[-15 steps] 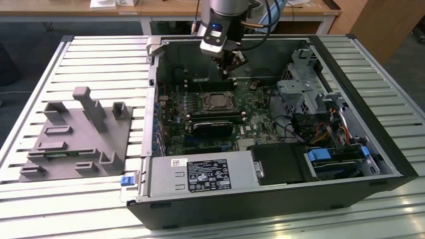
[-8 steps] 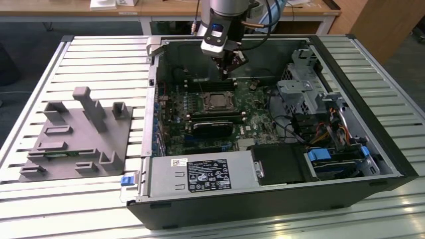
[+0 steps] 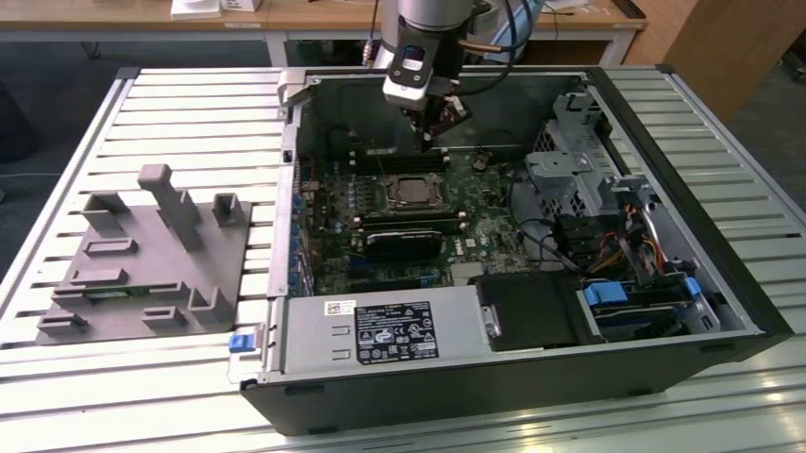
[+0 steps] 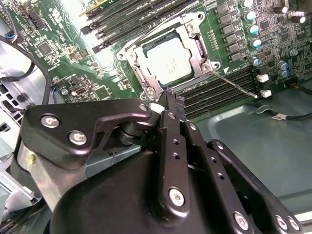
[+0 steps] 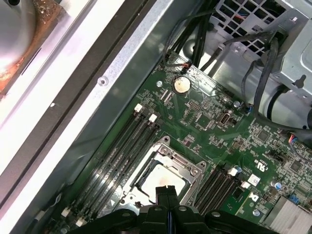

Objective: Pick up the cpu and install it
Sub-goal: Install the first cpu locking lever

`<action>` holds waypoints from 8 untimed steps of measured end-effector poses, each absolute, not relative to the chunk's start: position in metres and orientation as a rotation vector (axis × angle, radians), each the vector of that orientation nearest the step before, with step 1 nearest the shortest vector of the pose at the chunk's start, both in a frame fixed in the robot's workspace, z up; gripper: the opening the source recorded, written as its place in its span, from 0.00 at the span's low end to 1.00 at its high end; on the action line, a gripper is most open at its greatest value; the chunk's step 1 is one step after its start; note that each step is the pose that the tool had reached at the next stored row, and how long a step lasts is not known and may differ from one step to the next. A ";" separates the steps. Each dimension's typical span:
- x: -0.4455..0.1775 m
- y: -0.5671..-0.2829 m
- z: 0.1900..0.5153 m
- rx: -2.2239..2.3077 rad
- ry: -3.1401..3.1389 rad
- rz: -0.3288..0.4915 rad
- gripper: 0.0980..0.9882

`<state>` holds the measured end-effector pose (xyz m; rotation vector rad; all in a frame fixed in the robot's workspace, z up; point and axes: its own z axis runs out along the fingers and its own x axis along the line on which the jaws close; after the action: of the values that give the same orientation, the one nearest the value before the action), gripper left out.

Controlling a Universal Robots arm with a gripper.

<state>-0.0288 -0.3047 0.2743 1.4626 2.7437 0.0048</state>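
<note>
The cpu [image 3: 410, 192], a flat square chip with a silvery lid, lies inside the metal socket frame [image 3: 411, 179] on the green motherboard of the open computer case. Both wrist views show it seated there, the cpu [image 4: 168, 61] framed by the socket's bracket, and the cpu [image 5: 162, 178] just beyond my fingertips. My gripper [image 3: 435, 132] hangs above the board, a little behind the socket toward the case's far wall. Its two black fingers [image 5: 165, 195] are pressed together with nothing between them, so my gripper [image 4: 170, 102] is shut and holds nothing.
A black heatsink block [image 3: 403, 243] lies in front of the socket. Memory slots [image 4: 219, 87] flank it. A drive cage and cables [image 3: 586, 184] fill the exterior view's right, a power supply [image 3: 377, 332] the front. A grey parts fixture [image 3: 145, 255] stands outside the case.
</note>
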 end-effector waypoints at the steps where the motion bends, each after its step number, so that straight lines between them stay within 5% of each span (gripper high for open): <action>1: -0.029 -0.305 0.274 1.459 2.746 0.005 0.01; 8: -0.029 -0.305 0.274 1.434 2.759 0.005 0.01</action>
<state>-0.0288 -0.3047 0.2743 1.4341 2.7588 0.0053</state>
